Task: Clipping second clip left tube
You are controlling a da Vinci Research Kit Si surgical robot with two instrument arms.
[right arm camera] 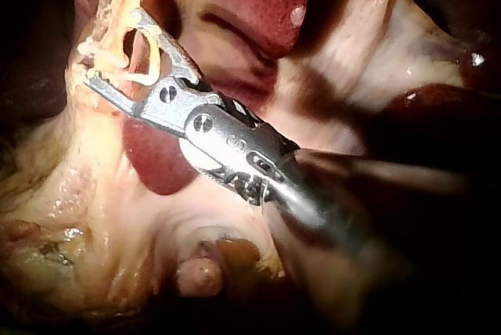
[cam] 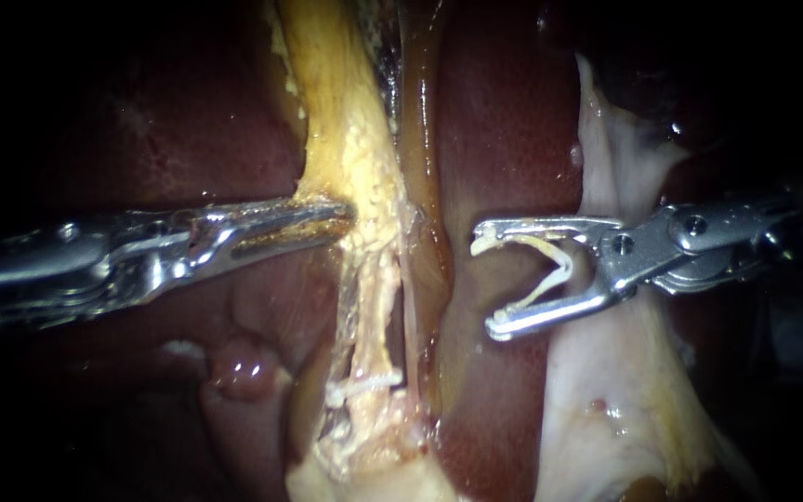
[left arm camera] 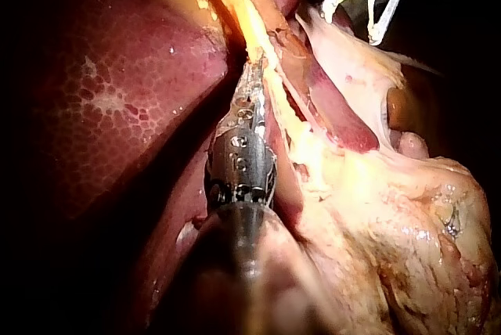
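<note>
The left tube (cam: 375,307) is a yellow, fat-covered strand running down the middle of the endoscope view. A white clip (cam: 364,381) sits across it low down. My left instrument (cam: 341,216) comes in from the left with its jaws shut on the tube's yellow tissue above that clip; the left wrist view shows the same grip (left arm camera: 252,77). My right instrument (cam: 485,279) stands to the right of both tubes, apart from them. Its jaws are spread wide and carry an open cream clip (cam: 550,265). It also appears in the right wrist view (right arm camera: 113,45).
The right tube (cam: 420,186), a brownish strand, runs beside the left one. Dark red liver (cam: 513,121) lies behind. A pale tissue flap (cam: 625,400) hangs under the right instrument. Lumpy yellow fat (left arm camera: 391,217) lies beside the left instrument's shaft.
</note>
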